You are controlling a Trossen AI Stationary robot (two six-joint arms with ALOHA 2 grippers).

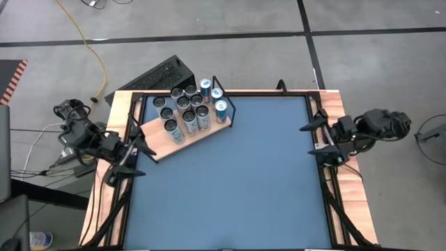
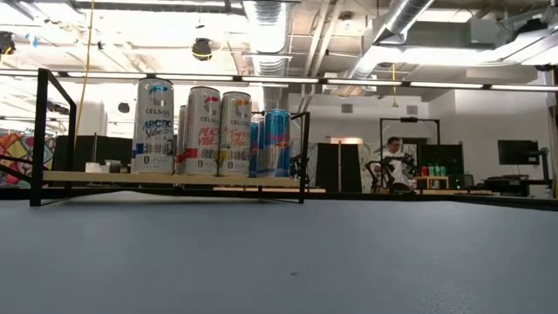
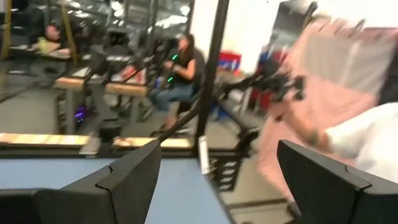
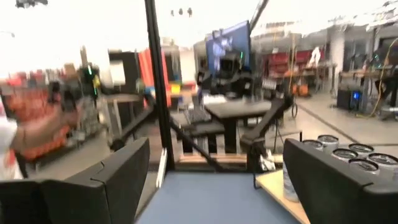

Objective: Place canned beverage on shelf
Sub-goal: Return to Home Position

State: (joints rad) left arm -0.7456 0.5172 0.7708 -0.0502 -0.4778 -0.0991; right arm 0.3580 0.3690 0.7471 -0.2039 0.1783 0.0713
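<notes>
- Furthest left, the left gripper (image 1: 131, 157) is at the edge of the worktop (image 1: 237, 188), fingers spread wide and holding nothing. It is still moving, kept clear of the stock.
- Just beside that gripper, the shelf (image 1: 157, 139) lies angled on the worktop. Its cans (image 1: 188, 110) stand upright in tight rows toward the wire-framed end, like kinds apparently grouped so the rows line up.
- Well across the worktop from the shelf, the right gripper (image 1: 315, 141) moves at the opposite edge, equally open and empty. No can seems left to place.
</notes>
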